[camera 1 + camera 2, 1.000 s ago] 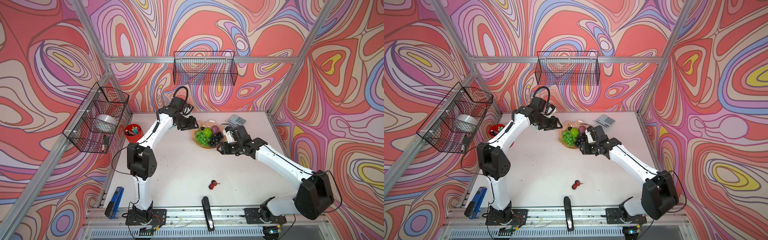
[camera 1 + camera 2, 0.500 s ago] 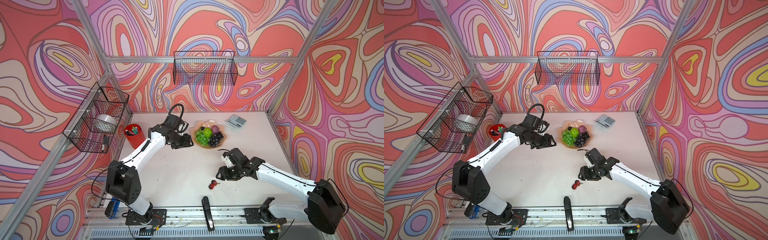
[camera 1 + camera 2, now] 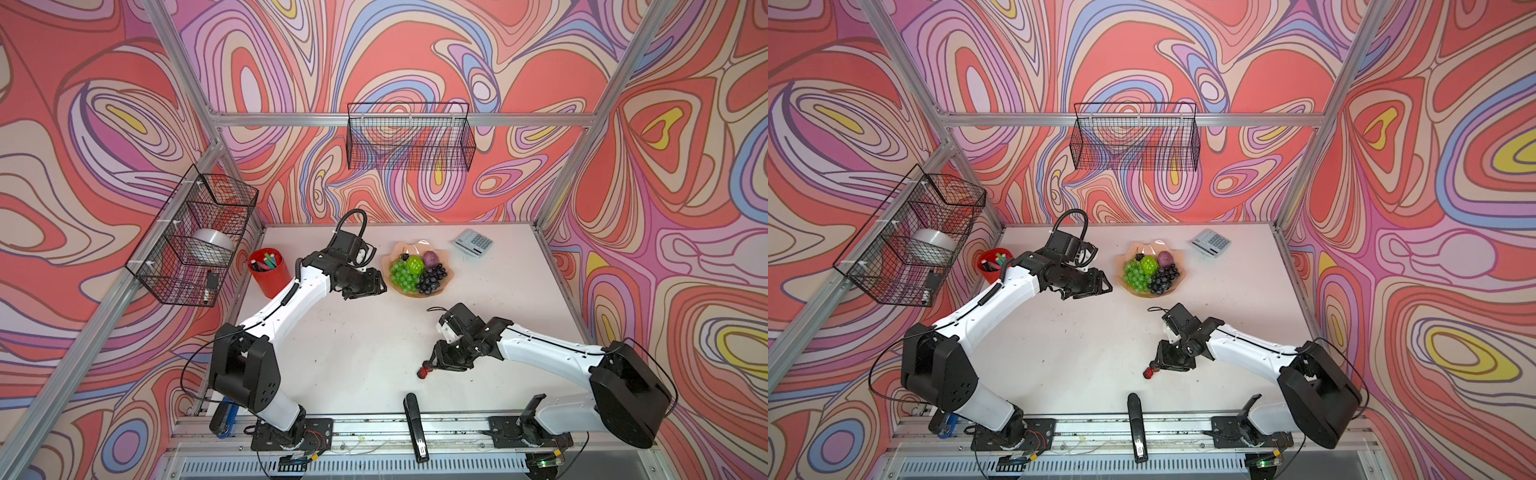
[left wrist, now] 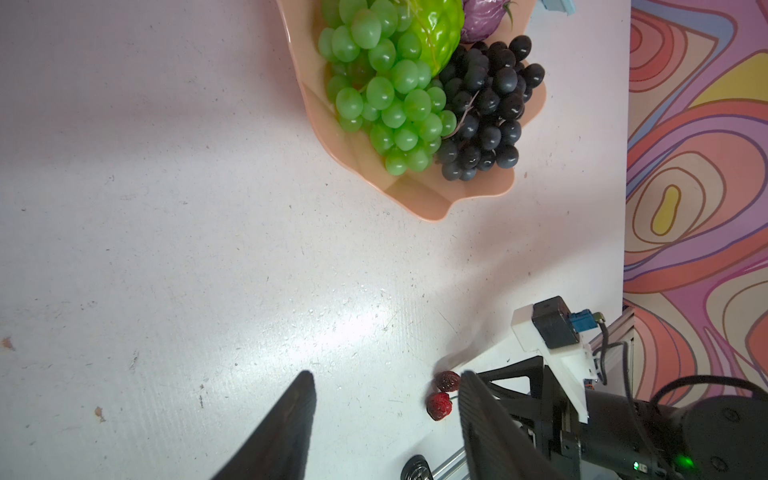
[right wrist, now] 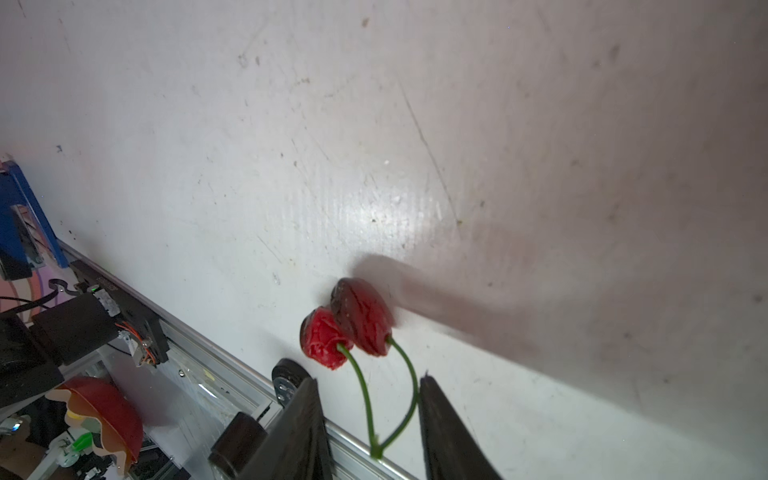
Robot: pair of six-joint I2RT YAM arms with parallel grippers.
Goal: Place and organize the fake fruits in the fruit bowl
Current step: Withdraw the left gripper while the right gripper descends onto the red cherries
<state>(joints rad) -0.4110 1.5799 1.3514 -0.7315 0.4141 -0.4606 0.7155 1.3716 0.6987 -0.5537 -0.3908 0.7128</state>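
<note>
Berries (image 5: 345, 328), paired, glossy red plastic on green stems: on white tabletop (image 3: 353, 345), well apart from scalloped peach-pink plastic bowl (image 3: 409, 292). Right gripper (image 5: 368, 380) straddles stems, jaws parted, unclamped. Bowl holds green grapes (image 3: 402, 274), purple grapes (image 3: 432, 279). Left gripper (image 4: 387, 373) near bowl, parted, empty.

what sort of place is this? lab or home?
Likely a robot lab cell, not a home: left arm and right arm on a rail at a white table, aluminium frame, printed swirl walls, fake fruits in a fruit bowl.
</note>
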